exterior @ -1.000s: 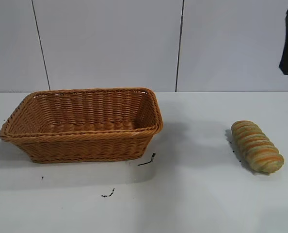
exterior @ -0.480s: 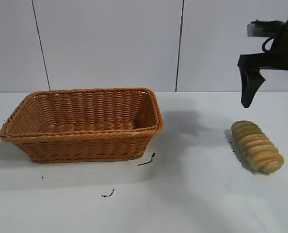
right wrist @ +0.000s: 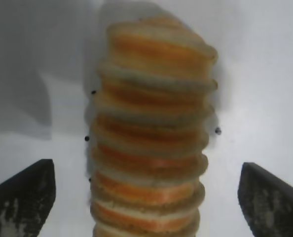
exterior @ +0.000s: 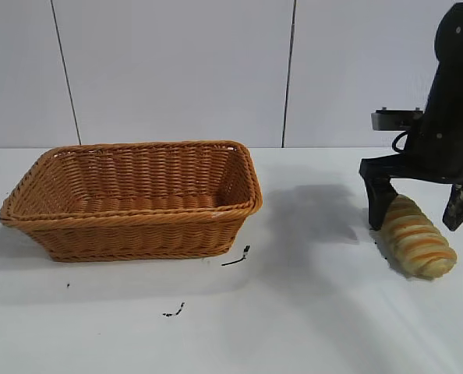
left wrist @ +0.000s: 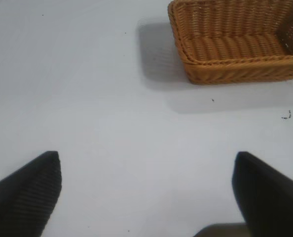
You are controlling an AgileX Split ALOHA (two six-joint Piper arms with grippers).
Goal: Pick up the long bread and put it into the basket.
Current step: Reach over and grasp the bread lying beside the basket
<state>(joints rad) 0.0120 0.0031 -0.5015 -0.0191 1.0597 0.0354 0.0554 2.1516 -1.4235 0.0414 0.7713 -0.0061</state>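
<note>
The long bread (exterior: pixel 417 241), tan with orange-brown stripes, lies on the white table at the right; it fills the middle of the right wrist view (right wrist: pixel 154 128). My right gripper (exterior: pixel 418 210) is open and straddles the loaf's far end, one finger on each side, apart from it. The wicker basket (exterior: pixel 130 234) stands at the left and is empty; it also shows in the left wrist view (left wrist: pixel 235 69). My left gripper (left wrist: pixel 146 177) is open over bare table, away from the basket, and is out of the exterior view.
Small black marks (exterior: pixel 237 257) lie on the table in front of the basket. A white panelled wall (exterior: pixel 177 70) stands behind the table.
My right arm came in from the upper right and dropped until its open fingers straddle the bread's far end. Bread and basket have not moved.
</note>
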